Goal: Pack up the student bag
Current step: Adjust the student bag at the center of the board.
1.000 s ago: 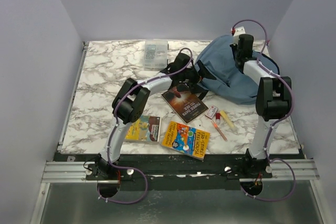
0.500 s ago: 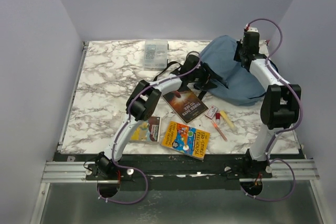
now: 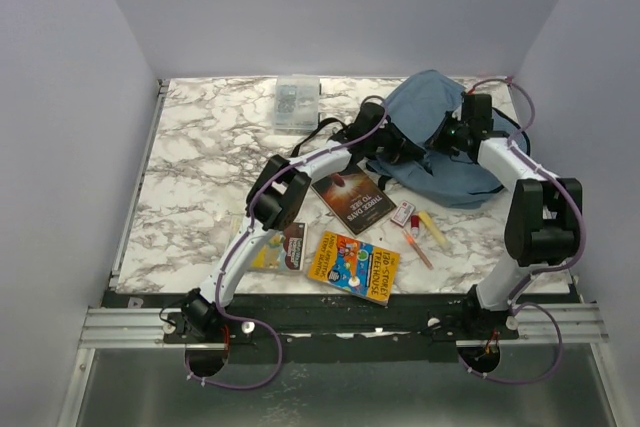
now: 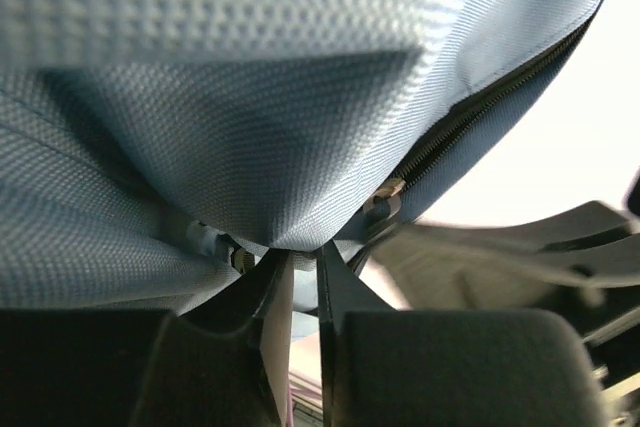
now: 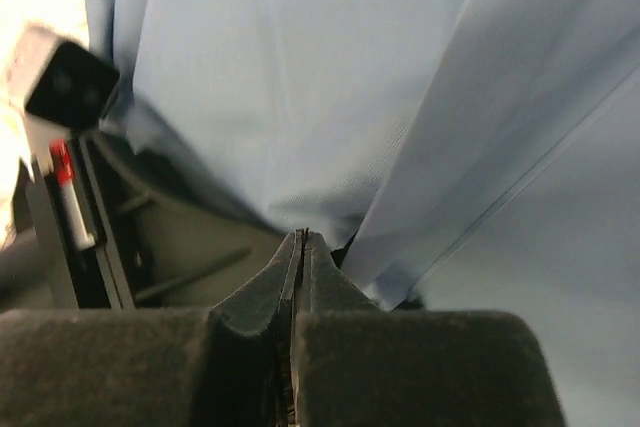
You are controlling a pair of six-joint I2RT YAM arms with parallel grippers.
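Note:
The student bag [image 3: 445,172] is a soft dusty-blue backpack lying at the back right of the marble table, its black straps [image 3: 335,132] trailing to the left. My left gripper [image 3: 397,147] is at the bag's left edge. In the left wrist view a fold of the bag's blue fabric [image 4: 250,97] runs down between the nearly closed jaws of the left gripper [image 4: 300,255], beside the black zip [image 4: 470,107]. My right gripper [image 3: 452,135] is moving at the bag's middle, close to the left one. The right gripper [image 5: 302,237] is shut with its tips against the pale blue cloth [image 5: 300,77]; whether they pinch anything is unclear.
A small clear plastic box [image 3: 297,102] stands at the back centre. A dark book [image 3: 350,197], a colourful book [image 3: 353,265] and a yellow book [image 3: 275,245] lie in front of the bag. A small red-and-white item [image 3: 404,213] and pens [image 3: 425,232] lie right of them.
My left gripper reached right to the bag's edge and closed on its fabric. My right gripper rose at the bag's back, then came down forward onto the bag, staying shut.

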